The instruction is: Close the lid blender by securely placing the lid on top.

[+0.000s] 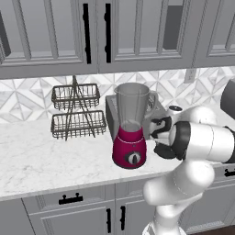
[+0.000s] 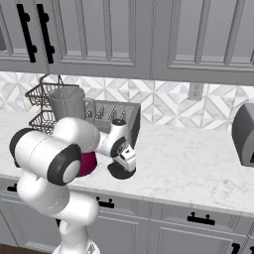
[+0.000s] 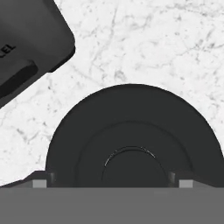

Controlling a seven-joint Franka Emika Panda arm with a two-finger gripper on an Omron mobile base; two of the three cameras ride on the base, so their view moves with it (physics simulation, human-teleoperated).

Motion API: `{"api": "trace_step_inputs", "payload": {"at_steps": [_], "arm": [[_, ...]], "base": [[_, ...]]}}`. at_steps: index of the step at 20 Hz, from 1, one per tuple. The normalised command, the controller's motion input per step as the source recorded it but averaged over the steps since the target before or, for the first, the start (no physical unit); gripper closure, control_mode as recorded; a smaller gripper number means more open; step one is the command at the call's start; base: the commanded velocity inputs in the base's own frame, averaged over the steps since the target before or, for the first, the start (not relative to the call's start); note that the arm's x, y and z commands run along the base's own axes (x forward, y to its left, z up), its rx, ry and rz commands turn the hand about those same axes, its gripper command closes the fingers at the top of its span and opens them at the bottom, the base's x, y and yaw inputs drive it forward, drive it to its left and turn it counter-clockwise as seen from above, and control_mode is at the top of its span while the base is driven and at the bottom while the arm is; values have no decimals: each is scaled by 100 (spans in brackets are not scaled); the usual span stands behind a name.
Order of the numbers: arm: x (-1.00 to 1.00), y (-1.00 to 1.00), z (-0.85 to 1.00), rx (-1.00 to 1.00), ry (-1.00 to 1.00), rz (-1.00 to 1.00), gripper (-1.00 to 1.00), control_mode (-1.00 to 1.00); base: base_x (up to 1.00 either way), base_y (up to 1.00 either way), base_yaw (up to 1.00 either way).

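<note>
**Hand view: gripper low over the lid on the counter, blender jar uncovered**

Hand view looks straight down on the lid (image 3: 131, 140), a flat black disc with concentric rings and a raised centre, lying flat on the white marbled counter (image 3: 166, 48). The gripper (image 3: 113, 183) sits low over it: its two finger tips rise at the bottom edge, spread wide, one on each side of the raised centre, with the knob between them. The fingers stand apart and are not clamped on anything. Whether the tips touch the disc cannot be told. A dark rounded corner of another object (image 3: 30, 48) fills the upper left, near the lid but apart from it.

In the right base view the gripper (image 2: 126, 161) points down over the lid (image 2: 119, 171), which rests on the counter (image 2: 198, 158) near its front edge, just beside the blender's magenta base. The blender (image 2: 69, 116) stands partly hidden behind the arm's white links. A grey slotted toaster (image 2: 116, 115) sits behind, a toaster (image 2: 244, 134) at the far right, and a wire basket stand (image 2: 39, 99) at the left.

In the left base view the blender (image 1: 132, 126) stands upright on the counter (image 1: 41, 156), its clear jar open at the top, dial facing forward. The wire basket stand (image 1: 77, 110) is to its left, well apart.
</note>
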Motion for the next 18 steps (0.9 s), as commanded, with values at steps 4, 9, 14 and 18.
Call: {"api": "trace_step_inputs", "payload": {"at_steps": [4,9,14,18], "arm": [[6,0,-39,0,2,0,100,-100],[-2,0,-7,0,2,0,100,-100],[-49,0,4,0,-3,0,100,-100],[-66,0,87,1,-14,0,100,-100]], "base": [[0,0,0],[0,0,0],[0,0,0],[0,0,0]]}}
